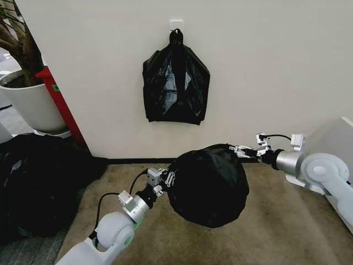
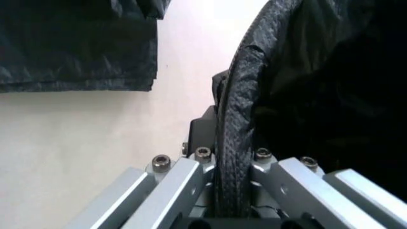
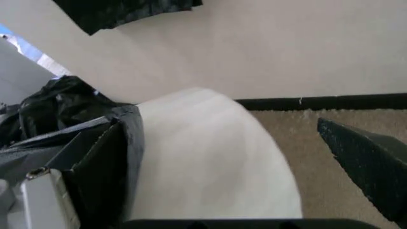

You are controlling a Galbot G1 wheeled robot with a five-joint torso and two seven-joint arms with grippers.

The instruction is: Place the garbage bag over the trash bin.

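Garbage bag [image 1: 208,186], one, drapes between the left gripper [image 1: 164,182] and right gripper [image 1: 241,149], only the left clenched on its rim, hiding most of the one trash bin [image 3: 210,162] beneath.

You're looking at the glossy, wrinkled black bag [image 1: 208,187] ballooning into a rounded dome above the carpet, covering the bin [image 3: 216,162], whose cream-white side is showing under the bag's edge.
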